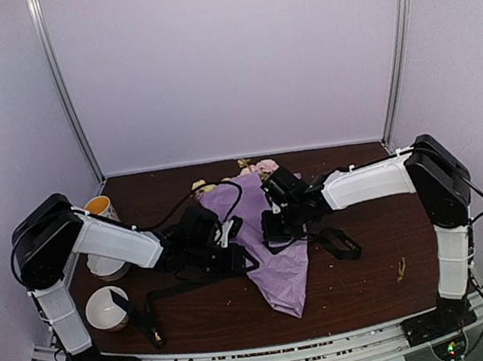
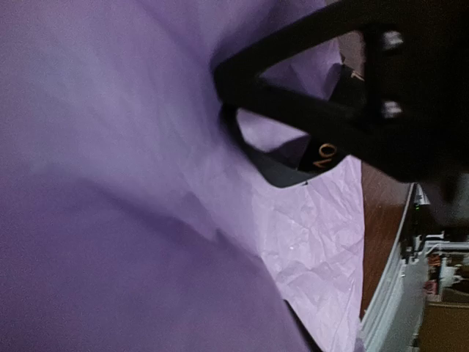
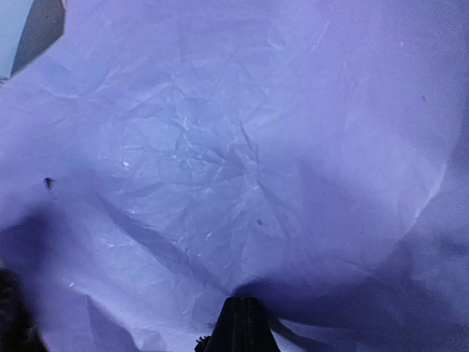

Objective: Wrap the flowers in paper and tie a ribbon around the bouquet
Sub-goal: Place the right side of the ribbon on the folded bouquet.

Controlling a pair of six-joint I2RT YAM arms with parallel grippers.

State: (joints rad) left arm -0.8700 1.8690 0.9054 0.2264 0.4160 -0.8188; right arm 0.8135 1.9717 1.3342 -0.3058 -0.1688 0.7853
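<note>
Bouquet (image 1: 273, 248), long axis far-to-near, lying between both arms: left gripper (image 1: 237, 250) beside ribbon (image 2: 322, 155), partly open; right gripper (image 1: 273, 230) closed against paper (image 3: 220, 147).

In the top view, the stems of the flowers (image 1: 258, 168) are hidden under the paper (image 1: 273, 248), and the lettering on the ribbon (image 1: 184, 286) is too small to be read. The right gripper (image 3: 240, 326) is cut off by the bottom edge of its wrist view. In the left wrist view, the left half of the paper is blurred.
</note>
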